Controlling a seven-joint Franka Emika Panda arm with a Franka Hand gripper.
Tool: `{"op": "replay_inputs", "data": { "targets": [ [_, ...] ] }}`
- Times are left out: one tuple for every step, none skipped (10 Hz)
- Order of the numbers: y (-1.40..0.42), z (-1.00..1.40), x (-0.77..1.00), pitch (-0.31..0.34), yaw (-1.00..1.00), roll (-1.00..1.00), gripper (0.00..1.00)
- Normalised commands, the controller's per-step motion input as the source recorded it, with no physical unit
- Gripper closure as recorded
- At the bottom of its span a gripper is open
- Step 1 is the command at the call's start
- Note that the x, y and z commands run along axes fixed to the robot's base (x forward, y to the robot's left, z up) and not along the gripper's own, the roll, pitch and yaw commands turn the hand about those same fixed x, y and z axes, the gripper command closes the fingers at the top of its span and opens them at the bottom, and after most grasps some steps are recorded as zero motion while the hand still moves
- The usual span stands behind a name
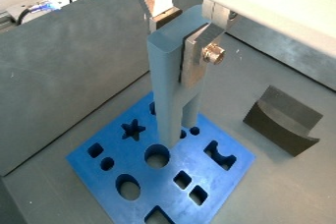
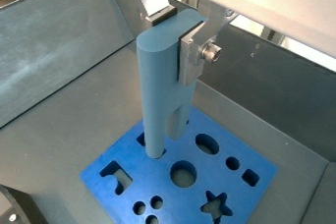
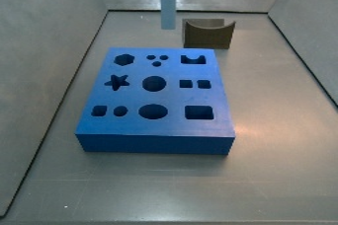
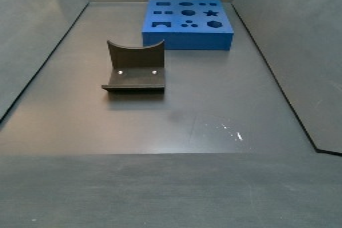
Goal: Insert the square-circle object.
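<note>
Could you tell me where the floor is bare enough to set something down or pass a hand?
The widest bare floor lies on the side of the brown block away from the blue block. Strips beside the blue block are narrow. Above it is crowded: the gripper holds the peg there.

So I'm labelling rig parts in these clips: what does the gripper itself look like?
In both wrist views the gripper shows flat silver metal finger plates with a round fastener on one side. Above sits a pale housing with a small tan patch. No cables or markings are visible on the gripper.
</note>
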Motion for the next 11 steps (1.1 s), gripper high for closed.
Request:
{"op": "replay_inputs", "data": {
  "targets": [
    [0.05,-0.05,0.0,0.0,0.0,0.0,1.0],
    [0.0,0.0,0.03,0.02,0.0,0.0,1.0],
    [0.0,-0.13,0.0,0.0,0.0,0.03,1.0],
    [0.0,0.0,0.0,-0.014,0.0,0.0,1.0],
    [0.0,0.0,0.0,0.0,0.0,0.0,1.0],
    [0.01,0.0,-0.01,0.0,-0.03,0.0,1.0],
    [0.0,-0.15,-0.38,-0.03,-0.71,-0.1,1.0],
    [-0.01,-0.29,-0.28,-0.099,-0.81,-0.15,1.0],
    [-0.01,-0.26,-0.27,-0.089,-0.81,-0.14,1.0],
    [-0.02,-0.29,-0.06,-0.06,-0.93,-0.17,1.0],
    [-0.15,-0.26,-0.06,-0.121,-0.86,-0.17,1.0]
  ]
}}
